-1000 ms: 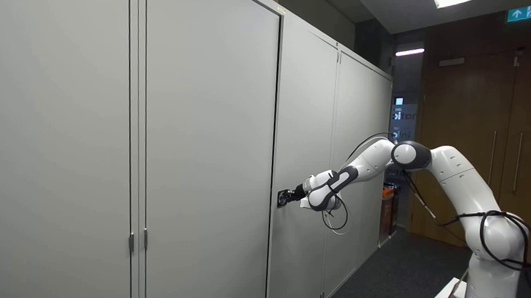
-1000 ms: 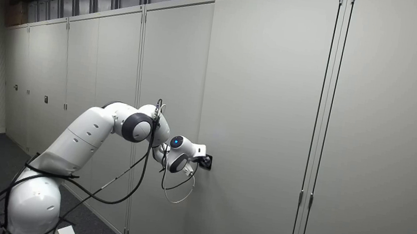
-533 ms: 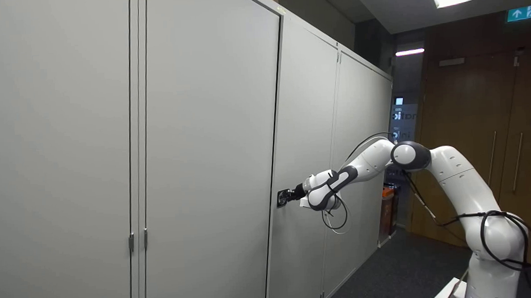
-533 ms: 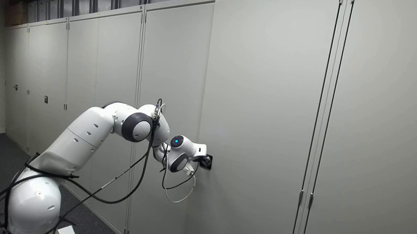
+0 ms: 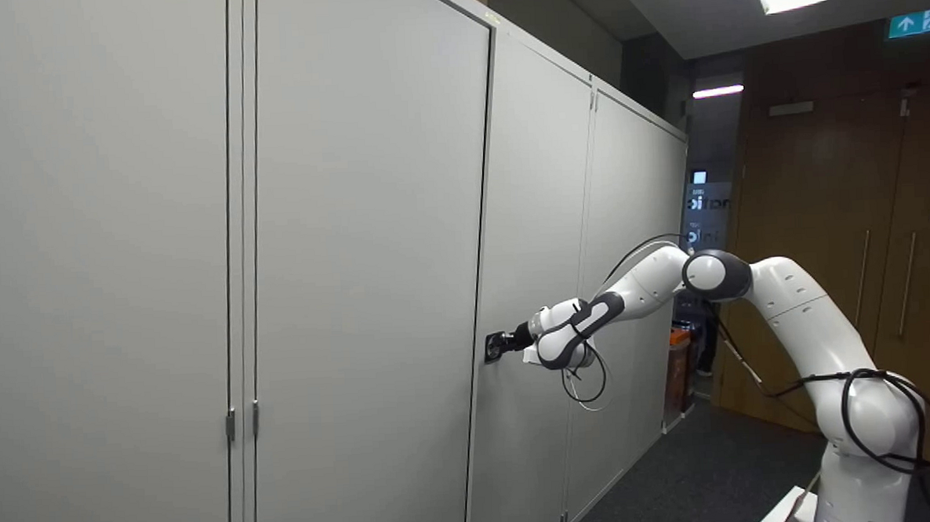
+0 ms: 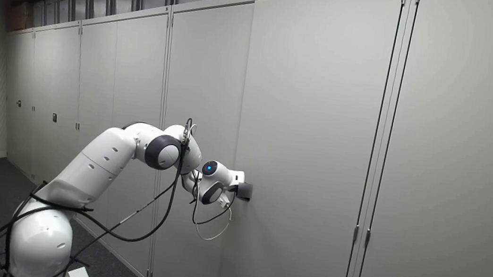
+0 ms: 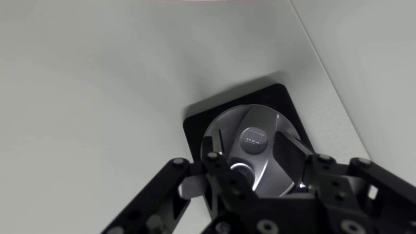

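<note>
The handle [image 7: 252, 156] is a raised silver-grey bar with a dull metallic sheen, running across a round disc [image 7: 227, 123] of the same colour. A circular badge [image 7: 253, 140] with small lettering sits on the bar; a bright-rimmed dark circle [image 7: 244, 174] lies close by. The disc is set in a black square plate [image 7: 273, 96] with rounded corners. Location: on a light-grey cabinet door [image 6: 311, 118], just beside the seam [image 7: 329, 78] with the adjoining panel [image 7: 383, 48]. The pincer [image 7: 247, 138] is positioned at the handle, its fingers [image 7: 290, 152] standing apart, one on each side of the bar. A gap shows on one side; whether the opposite finger touches the bar cannot be told.
</note>
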{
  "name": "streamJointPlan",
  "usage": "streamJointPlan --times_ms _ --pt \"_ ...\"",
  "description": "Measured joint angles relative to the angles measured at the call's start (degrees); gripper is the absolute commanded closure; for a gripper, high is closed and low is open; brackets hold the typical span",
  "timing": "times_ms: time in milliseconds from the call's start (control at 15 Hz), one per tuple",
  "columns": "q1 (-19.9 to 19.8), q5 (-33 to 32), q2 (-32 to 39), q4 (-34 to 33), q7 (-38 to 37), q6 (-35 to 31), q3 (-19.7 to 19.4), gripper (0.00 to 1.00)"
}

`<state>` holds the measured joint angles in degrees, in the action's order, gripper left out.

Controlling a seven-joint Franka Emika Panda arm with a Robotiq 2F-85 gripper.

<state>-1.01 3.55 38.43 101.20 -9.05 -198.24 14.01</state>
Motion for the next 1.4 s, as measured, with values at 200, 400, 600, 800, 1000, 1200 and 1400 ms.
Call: streamJointPlan --times_ms 200,400,600,800,1000,1200,1400 --pt "0.3 0.2 0.0 -0.2 -0.1 0.0 -0.1 0.9" --pt "0.3 0.2 0.0 -0.2 -0.1 0.1 -0.1 0.9" --pt "0.3 0.2 0.0 -0.2 -0.1 0.1 -0.1 0.9" --pt "0.3 0.2 0.0 -0.2 -0.1 0.1 -0.1 0.9" --pt "0.3 0.2 0.0 -0.2 -0.3 0.1 0.0 0.65" --pt "0.3 0.2 0.0 -0.1 -0.6 0.1 0.0 0.65" --pt "0.3 0.2 0.0 -0.1 -0.7 0.1 0.0 0.65"
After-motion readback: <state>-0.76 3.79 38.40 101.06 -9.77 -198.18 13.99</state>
